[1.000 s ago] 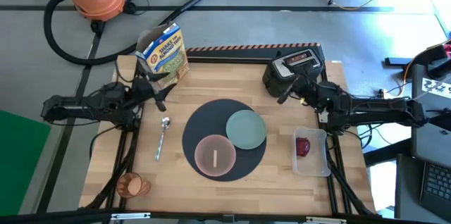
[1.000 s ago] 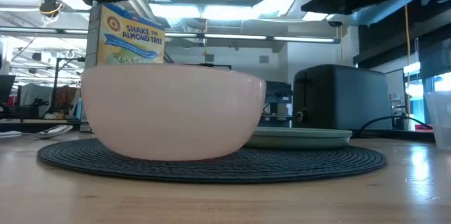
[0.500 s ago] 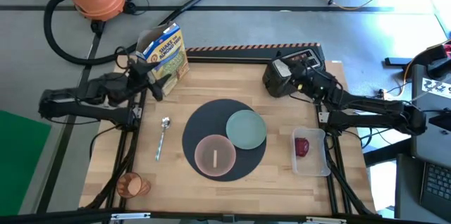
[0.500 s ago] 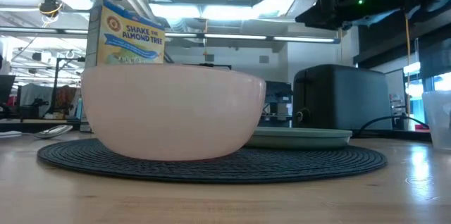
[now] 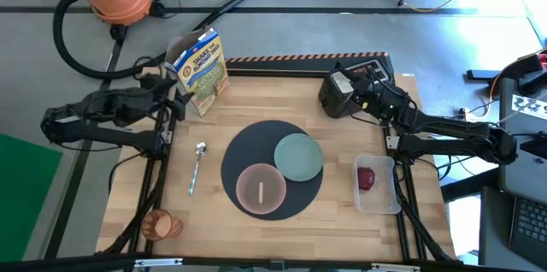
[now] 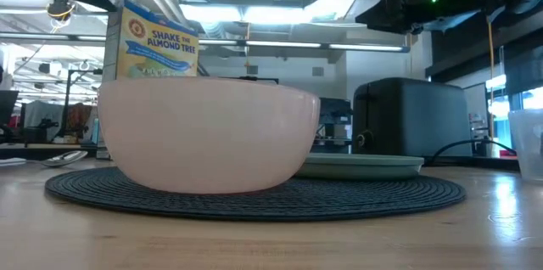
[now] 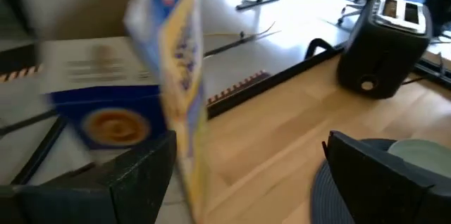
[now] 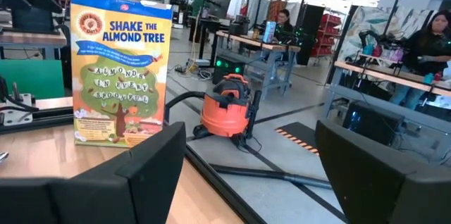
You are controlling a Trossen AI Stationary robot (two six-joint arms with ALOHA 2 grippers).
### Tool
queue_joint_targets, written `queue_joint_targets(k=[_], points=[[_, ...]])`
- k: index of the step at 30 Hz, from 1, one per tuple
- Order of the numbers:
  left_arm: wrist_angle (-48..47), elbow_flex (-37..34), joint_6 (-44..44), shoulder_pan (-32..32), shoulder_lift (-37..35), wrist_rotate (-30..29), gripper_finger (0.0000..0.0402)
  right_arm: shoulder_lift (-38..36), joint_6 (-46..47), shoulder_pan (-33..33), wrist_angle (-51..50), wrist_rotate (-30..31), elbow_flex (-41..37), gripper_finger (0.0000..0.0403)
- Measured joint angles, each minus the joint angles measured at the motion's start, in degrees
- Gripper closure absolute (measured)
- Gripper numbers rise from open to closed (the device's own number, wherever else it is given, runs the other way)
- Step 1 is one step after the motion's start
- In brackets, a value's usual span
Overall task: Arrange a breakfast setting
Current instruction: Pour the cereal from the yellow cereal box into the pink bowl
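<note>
Now, step in hand: I judge the toast comes next; mat, bowl and plate are already set together.
Left gripper (image 5: 164,86): at the far-left corner, just beside the cereal box (image 5: 201,70); my fingers stand wide and hold nothing.
Right gripper (image 5: 366,92): above the black toaster (image 5: 346,90) at the far right; jaws wide, empty.
Mat (image 5: 272,168): middle of the table, with the pink bowl (image 5: 260,188) on its near part and the green plate (image 5: 298,156) on its right part, the two touching.
Spoon (image 5: 197,168): left of the mat, apart from it.
Cup (image 5: 160,224): near-left corner, well apart.
Apple (image 5: 367,178): in the clear tray (image 5: 377,204) at the right.
Toast: I cannot see it.
Next move: lower my right jaws to the toaster slot, carefully, if the slice is there.
</note>
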Motion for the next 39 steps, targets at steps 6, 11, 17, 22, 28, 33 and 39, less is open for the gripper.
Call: queue_joint_targets(k=[6, 11, 17, 22, 28, 33, 39], points=[[-9.24, 0.49, -4.2, 0.04, 0.0, -7.12, 0.0052, 0.0, 0.54, 0.1, -0.21, 0.0, 0.0, 0.01], [-10.25, -3.81, -6.84, 0.04, 0.04, -7.24, 0.0052, 0.0, 1.71, 0.11, -0.93, 0.02, 0.0, 0.01], [-10.23, -7.21, -8.07, 0.04, 0.02, -7.06, 0.0052, 0.0, 3.04, 0.11, -1.77, 0.02, 0.0, 0.01], [-9.99, -7.26, -9.57, 0.04, 0.0, -7.21, 0.0052, 0.0, 4.18, 0.11, -3.48, 0.02, 0.0, 0.01], [-9.97, -7.27, -10.94, 0.04, 0.0, -6.75, 0.0053, 0.0, 6.32, 0.11, -3.57, -1.58, 0.0, 0.01], [-9.97, -7.27, -15.19, 0.04, 0.0, -6.85, 0.0053, 0.0, 6.56, 0.11, -3.4, -4.08, 0.0, 0.01], [-9.77, -7.62, -17.85, 0.04, 0.38, -8.93, 0.0053, 0.0, 6.56, 0.11, -3.2, -4.05, 0.0, 0.01]])
